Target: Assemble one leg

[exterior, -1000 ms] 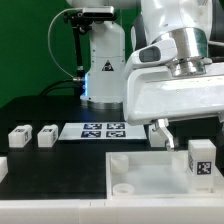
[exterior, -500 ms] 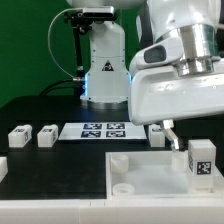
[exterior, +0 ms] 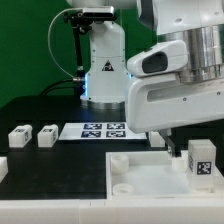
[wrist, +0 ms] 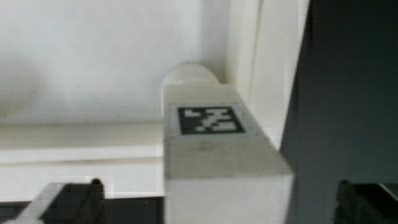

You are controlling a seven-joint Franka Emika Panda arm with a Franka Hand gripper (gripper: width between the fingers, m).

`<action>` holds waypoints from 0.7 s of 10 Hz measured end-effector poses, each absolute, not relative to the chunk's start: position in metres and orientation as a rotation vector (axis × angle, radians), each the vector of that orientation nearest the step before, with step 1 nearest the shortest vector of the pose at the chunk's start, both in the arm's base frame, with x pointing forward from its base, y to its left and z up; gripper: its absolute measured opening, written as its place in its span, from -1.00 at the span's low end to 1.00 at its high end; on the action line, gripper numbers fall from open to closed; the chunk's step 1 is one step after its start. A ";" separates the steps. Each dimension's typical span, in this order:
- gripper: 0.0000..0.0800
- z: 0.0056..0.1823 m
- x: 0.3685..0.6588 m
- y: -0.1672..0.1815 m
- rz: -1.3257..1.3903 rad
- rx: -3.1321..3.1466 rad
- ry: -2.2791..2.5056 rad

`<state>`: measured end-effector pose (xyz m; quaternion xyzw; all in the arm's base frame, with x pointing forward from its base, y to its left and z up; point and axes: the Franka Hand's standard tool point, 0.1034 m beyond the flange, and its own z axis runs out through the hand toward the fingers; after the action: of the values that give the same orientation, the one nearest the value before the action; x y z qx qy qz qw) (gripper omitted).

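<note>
Arm housing fills the exterior view's right and hides part of the gripper [wrist: 210,205] there. In the wrist view we see its fingers [wrist: 68,205] spread, one on either side of the upright leg [exterior: 201,161], not touching it. The leg stands in the white tray [exterior: 140,178]. Its square tag carries no readable text.

No readable text; only marker tags [exterior: 201,155].
</note>
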<state>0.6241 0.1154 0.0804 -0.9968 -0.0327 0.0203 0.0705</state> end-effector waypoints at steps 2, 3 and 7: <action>0.62 0.079 0.641 0.117 0.088 -2.993 -0.074; 0.37 0.078 0.638 0.117 0.101 -2.994 -0.053; -0.25 0.077 0.639 0.114 0.131 -2.980 0.410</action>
<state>0.6385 0.1142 0.0773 -0.9876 0.1360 0.0435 0.0650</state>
